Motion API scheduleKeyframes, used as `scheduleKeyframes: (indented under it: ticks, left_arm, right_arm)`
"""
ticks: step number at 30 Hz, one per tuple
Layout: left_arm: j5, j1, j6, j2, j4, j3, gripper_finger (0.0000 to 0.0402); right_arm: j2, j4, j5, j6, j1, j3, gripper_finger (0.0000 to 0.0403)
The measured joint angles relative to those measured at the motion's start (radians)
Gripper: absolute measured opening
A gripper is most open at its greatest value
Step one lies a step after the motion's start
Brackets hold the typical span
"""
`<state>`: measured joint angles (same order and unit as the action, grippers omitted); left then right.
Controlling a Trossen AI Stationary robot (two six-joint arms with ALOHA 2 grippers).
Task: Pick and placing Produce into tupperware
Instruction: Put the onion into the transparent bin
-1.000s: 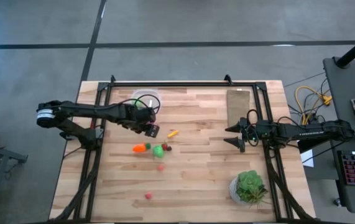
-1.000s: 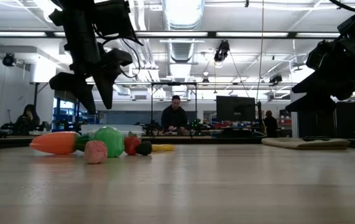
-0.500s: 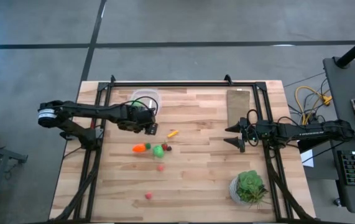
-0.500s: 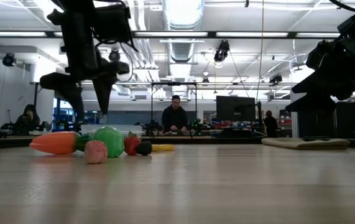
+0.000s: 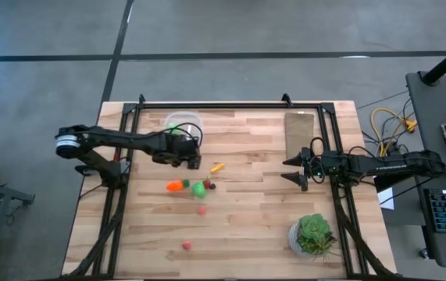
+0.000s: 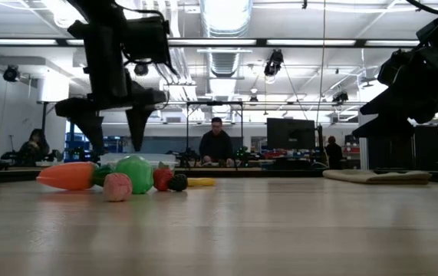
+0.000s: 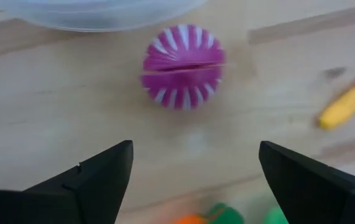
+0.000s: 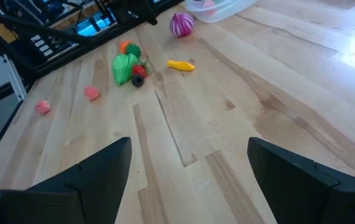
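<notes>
- Left gripper (image 7: 189, 171): fingers stand wide apart with nothing between them, seen at the lower edge of the left wrist view; in the high view it sits left of centre, just below the container.
- Step in hand, as judged: picking up the magenta striped ball (image 7: 183, 66). To do it well, advance until the ball sits level between the fingertips, descend close to the wood, then close squarely across its widest part; a round piece will likely roll off if nipped high or off-centre.
- Ball relative to the fingers: ahead of the tips, centred on the gap between them, not touching either finger (image 7: 99, 177), resting on the wooden table (image 7: 53, 106).
- Clear plastic tupperware (image 7: 96, 12): just beyond the ball at the top edge of the left wrist view; ball lies outside it, near its rim. In the high view it sits upper left of centre.
- Yellow-orange piece (image 7: 348, 102): right edge of the left wrist view, well clear of the fingers.
- Orange carrot (image 5: 175, 186) and green piece (image 5: 199, 188): centre-left of the high view, below the gripper.
- Right gripper (image 5: 296, 169): waits right of centre, fingers apart, empty.
</notes>
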<state>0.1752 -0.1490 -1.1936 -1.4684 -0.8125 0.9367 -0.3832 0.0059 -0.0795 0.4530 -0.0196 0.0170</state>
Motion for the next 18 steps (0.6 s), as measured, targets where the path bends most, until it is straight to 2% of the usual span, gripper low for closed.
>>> scheduleKeyframes:
  ticks: [11, 15, 18]
  left_arm:
    - [0.045, -0.002, 0.005, -0.061, 0.046, 0.003, 0.0334]
    - [0.113, -0.016, 0.006, -0.057, 0.052, 0.011, 0.0334]
    - [0.124, -0.043, 0.040, -0.055, 0.064, 0.013, 0.0334]
  right_arm:
    - [0.001, 0.000, 0.000, 0.000, 0.000, 0.000, 0.0313]
    - [0.001, 0.000, 0.000, 0.000, 0.000, 0.000, 0.0313]
    - [0.001, 0.000, 0.000, 0.000, 0.000, 0.000, 0.0313]
